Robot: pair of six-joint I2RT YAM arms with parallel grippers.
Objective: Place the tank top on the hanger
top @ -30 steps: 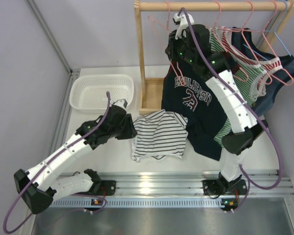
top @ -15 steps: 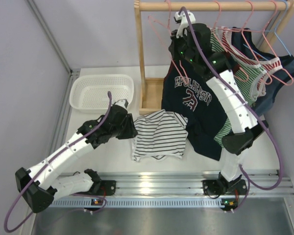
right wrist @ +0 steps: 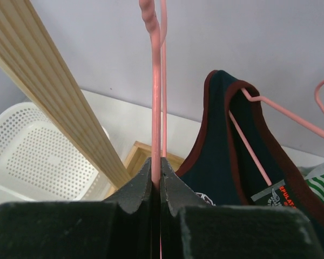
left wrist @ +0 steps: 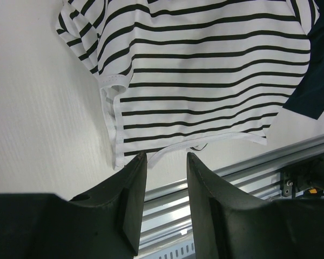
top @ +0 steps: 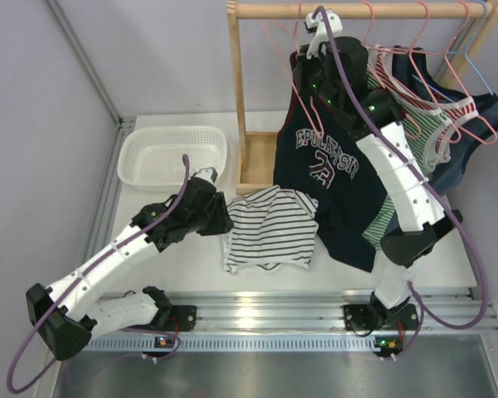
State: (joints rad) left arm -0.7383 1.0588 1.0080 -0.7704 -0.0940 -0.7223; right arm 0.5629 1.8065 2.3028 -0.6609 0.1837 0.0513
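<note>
The white tank top with thin dark stripes [top: 270,228] lies flat on the table; in the left wrist view it [left wrist: 205,70] fills the top. My left gripper [top: 224,222] is open and empty at its left edge, with the fingertips [left wrist: 136,172] just short of the hem. My right gripper [top: 305,60] is raised close under the wooden rail and shut on the thin pink wire hanger [top: 274,40]. In the right wrist view the wire [right wrist: 156,81] runs straight up from between the closed gripper [right wrist: 161,162].
A navy top with maroon trim [top: 328,178] hangs on a pink hanger right beside my right gripper [right wrist: 232,151]. Green striped tops [top: 415,124] and a light blue hanger [top: 481,58] hang further right. The rack's post [top: 236,91] and a white basket [top: 173,156] stand at the left.
My right gripper has moved up and slightly right with the pink hanger, closer to the rail. The left arm and the tank top have not moved.
</note>
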